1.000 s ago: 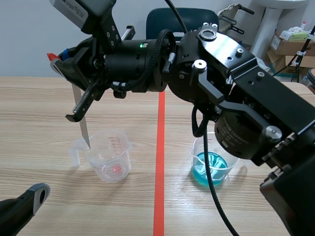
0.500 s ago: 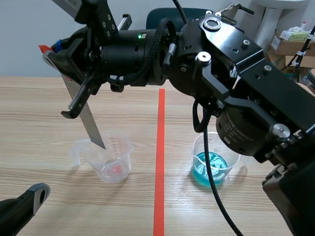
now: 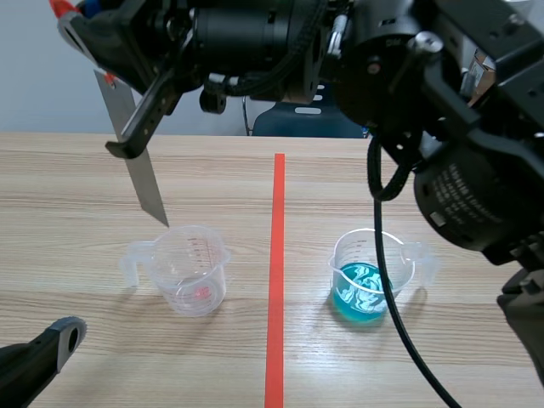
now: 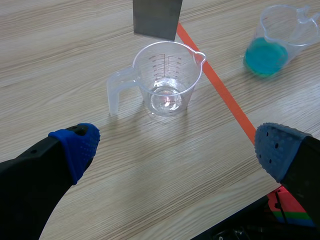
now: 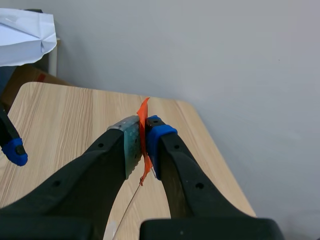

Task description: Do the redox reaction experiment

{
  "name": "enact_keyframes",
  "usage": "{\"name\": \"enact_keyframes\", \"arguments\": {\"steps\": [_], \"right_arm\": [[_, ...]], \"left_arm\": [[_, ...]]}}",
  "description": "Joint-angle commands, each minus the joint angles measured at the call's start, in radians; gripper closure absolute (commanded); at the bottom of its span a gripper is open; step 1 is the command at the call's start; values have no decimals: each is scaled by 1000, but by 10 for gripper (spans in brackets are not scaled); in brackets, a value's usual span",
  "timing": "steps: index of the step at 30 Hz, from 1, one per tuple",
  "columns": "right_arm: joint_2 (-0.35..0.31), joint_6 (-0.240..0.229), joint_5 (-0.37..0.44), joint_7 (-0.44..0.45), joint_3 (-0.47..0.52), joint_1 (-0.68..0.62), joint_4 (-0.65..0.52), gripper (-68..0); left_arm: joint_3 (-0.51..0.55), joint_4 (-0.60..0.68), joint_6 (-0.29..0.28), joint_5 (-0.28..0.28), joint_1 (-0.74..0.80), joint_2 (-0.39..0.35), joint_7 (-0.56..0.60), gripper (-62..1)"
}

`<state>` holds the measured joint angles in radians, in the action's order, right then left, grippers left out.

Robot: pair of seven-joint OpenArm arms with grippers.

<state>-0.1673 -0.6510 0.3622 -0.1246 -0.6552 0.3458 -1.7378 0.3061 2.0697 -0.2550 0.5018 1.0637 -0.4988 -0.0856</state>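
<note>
Right gripper [image 3: 85, 30]: raised high, reached across past the red line [image 3: 276, 280] to the left half of the table [image 3: 68, 204]. Pressed together on an orange tag at the top end of a flat metal strip [image 3: 136, 161], the tag [image 5: 144, 112] sticking up between the pads.

Below that grip: strip hanging lengthwise downward, tilted, lower end leaning toward the middle of the table. Lower end just above the far rim of an empty clear cup [image 3: 191, 268], not touching it; impossible to tell whether squarely over the mouth or slightly beyond it.

Well apart from the strip's lower end, across the red line and back toward the right arm's own side: a second cup holding blue liquid [image 3: 370, 276], upright, handle turned away from the line.

Left gripper [image 4: 177, 147]: well above the table, fingers spread wide, holding nothing. Empty cup straight ahead of it, handle toward one finger; blue cup farther ahead and off beyond the other finger.

Likely next step, judged from the task: dipping the strip in the blue liquid. For that, a sideways carry over the line, then a lowering, lower end first, strip brought closer to upright so as to clear the rim. Right arm the only one placed for it, being the one with the strip.
</note>
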Motion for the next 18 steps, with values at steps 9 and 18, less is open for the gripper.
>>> {"name": "enact_keyframes", "arguments": {"steps": [9,18], "right_arm": [[-35,38,58,15,9,39,-104,-10],[-91,60,94,15,9,39,-149,-10]], "left_arm": [[-3,4,-2,7,-3,5,13,-623],[-3,4,-2,7,-3,5,14,-623]]}}
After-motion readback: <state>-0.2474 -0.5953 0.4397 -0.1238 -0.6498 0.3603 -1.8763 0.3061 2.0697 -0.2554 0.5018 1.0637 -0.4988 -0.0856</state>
